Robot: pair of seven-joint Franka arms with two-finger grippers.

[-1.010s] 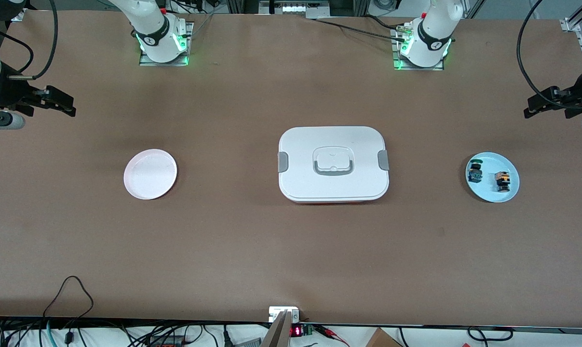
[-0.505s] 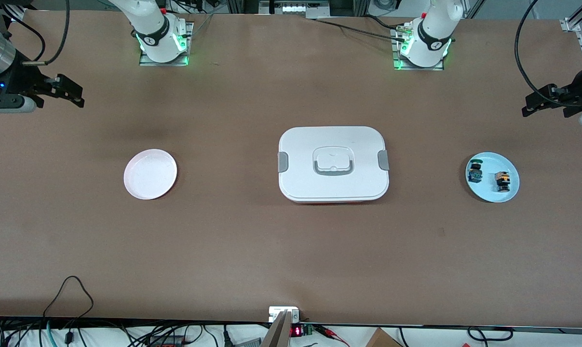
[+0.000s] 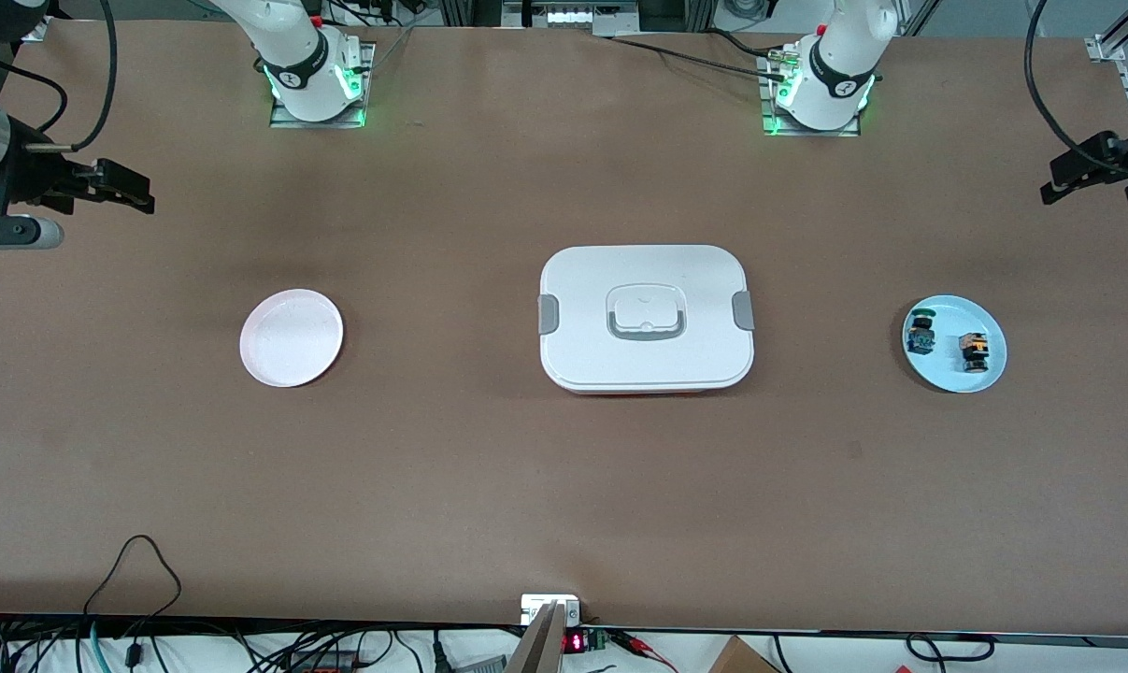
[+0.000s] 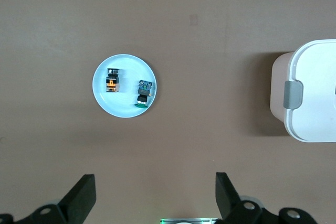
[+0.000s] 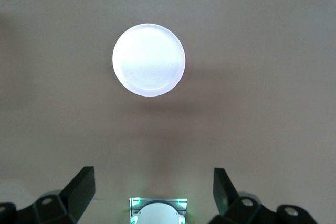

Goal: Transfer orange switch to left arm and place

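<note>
Left end effector (image 4: 152, 200) open, above bare table

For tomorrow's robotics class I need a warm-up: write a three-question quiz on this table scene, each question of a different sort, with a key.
1. True or false: the orange switch lies on the blue plate.
2. Which stands between the two plates? A) the box B) a cup C) a drawer
3. Fill in: the pink plate holds ____.

Key:
1. True; it lies beside the green switch.
2. A.
3. Nothing. Both claws are open and hold nothing: the left claw hangs over the table's left-arm end, the right claw over its right-arm end.
</note>
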